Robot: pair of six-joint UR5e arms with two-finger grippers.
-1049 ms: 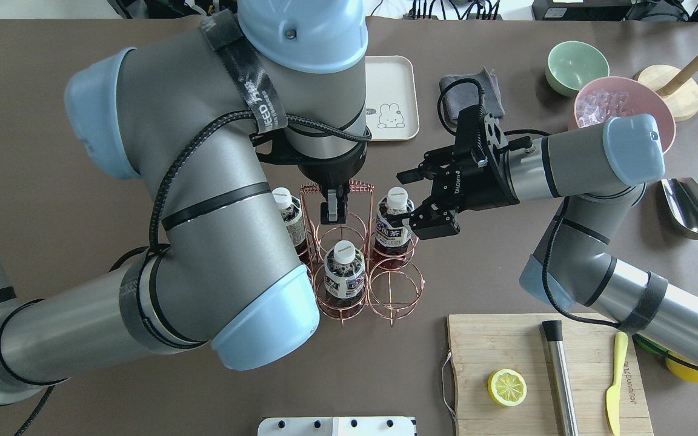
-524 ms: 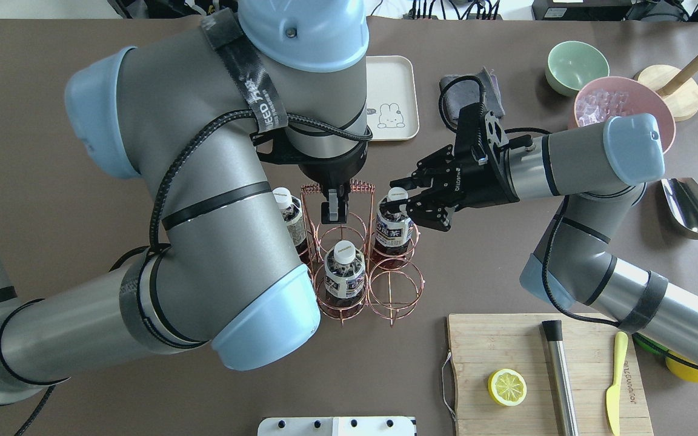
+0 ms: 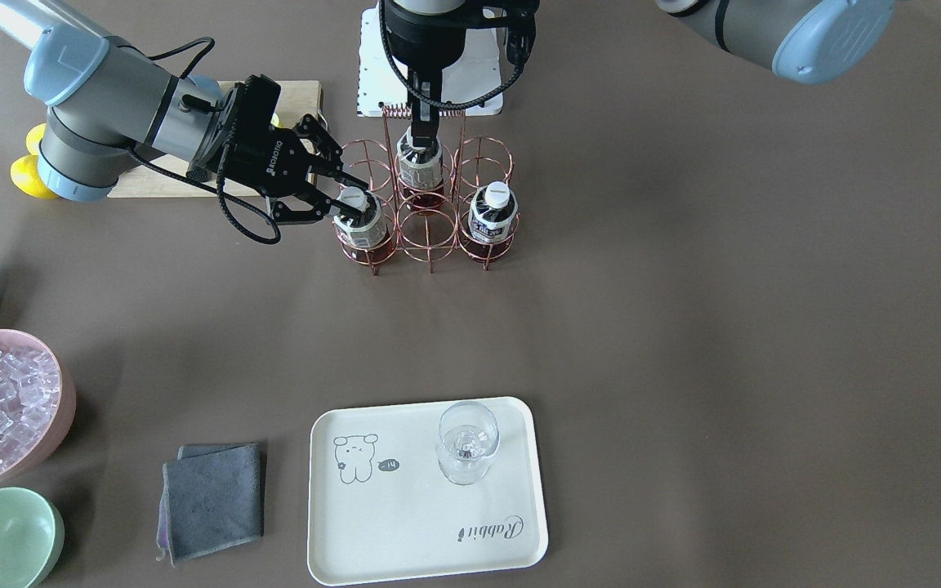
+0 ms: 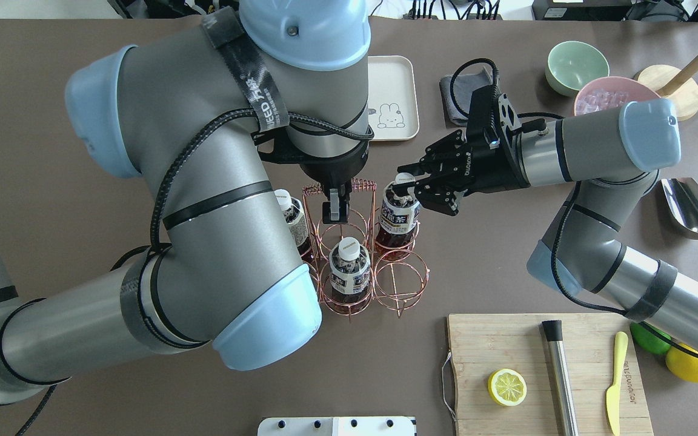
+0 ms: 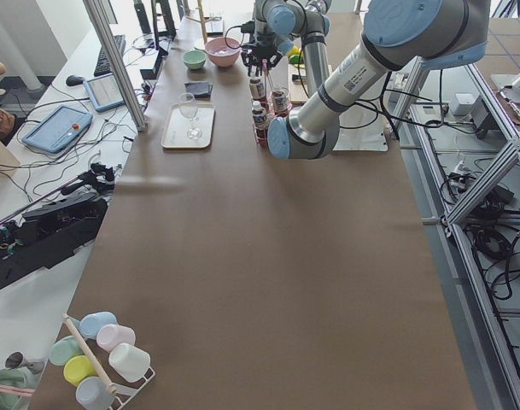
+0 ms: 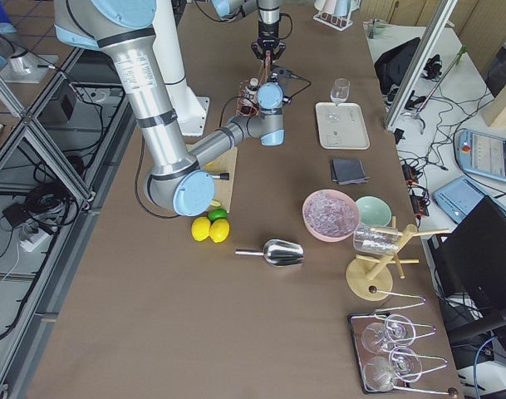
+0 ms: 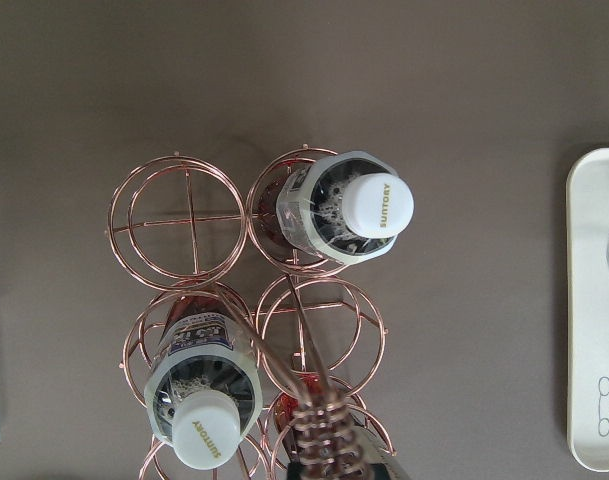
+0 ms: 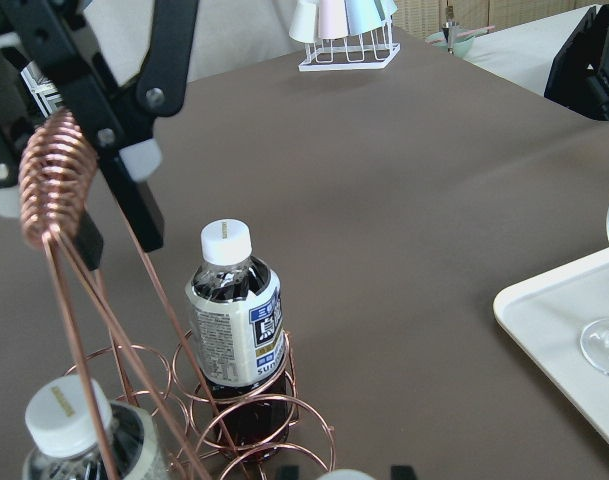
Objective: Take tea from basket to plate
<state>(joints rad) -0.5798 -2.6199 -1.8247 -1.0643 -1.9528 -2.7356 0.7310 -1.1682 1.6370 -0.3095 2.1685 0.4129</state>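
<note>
Step in hand: The pick-up. The grip on one bottle looks made, and the lift out of the basket seems hardly begun, if at all.
Right gripper: It comes in from the side of the basket. Its fingers are clenched on the neck of the tea bottle, just under the white cap.
Tea bottle: It is in a corner cell of the basket, at the right arm's end of the row facing the tray. It leans a little, and its base sits inside the ring.
Left gripper: It hangs straight above the basket with its pads pressed to either side of the coiled handle, apparently pinning the basket down.
Other bottles: One is at the other end of the same row. One is in the middle cell of the row nearer the robot.
Tray: It lies well apart from the basket, on the side away from the robot. A stemmed glass stands on it.
Next move: Probably a little more tipping of the bottle in its cell, then the right gripper opens again near the basket. The leaning bottle may catch the wire, and the hold on the handle should keep the basket steady.
</note>
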